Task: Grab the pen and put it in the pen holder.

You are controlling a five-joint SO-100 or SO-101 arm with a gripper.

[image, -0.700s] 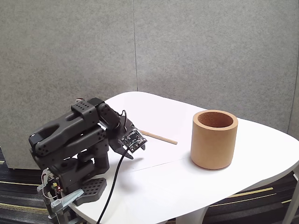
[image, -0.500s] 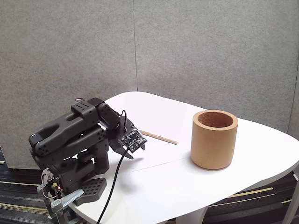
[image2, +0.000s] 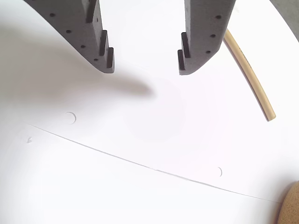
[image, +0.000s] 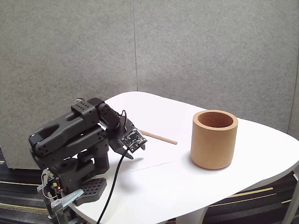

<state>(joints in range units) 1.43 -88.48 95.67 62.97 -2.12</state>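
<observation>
Light-brown and wood-like, the pen (image: 159, 136) lies flat on the white counter (image: 163, 186), free of any grip, between the folded arm and the pen holder (image: 214, 139). In the wrist view the pen (image2: 250, 81) runs diagonally beside the outer face of the right-hand finger (image2: 201, 44), outside the gap, so it is not yet bracketed for a grasp. The pincer (image2: 145, 66) stands apart, both black fingers hanging just above bare counter with nothing between them. The pen holder, a thick-walled tan cork-like cup, stands upright with its mouth open, well apart from the pen; a corner of it (image2: 290, 207) shows at the lower right of the wrist view. Judged from this layout, the grasp has not begun: the pincer must shift sideways to straddle the pen. A black cable (image: 114, 179) trails from the wrist over the counter edge
</observation>
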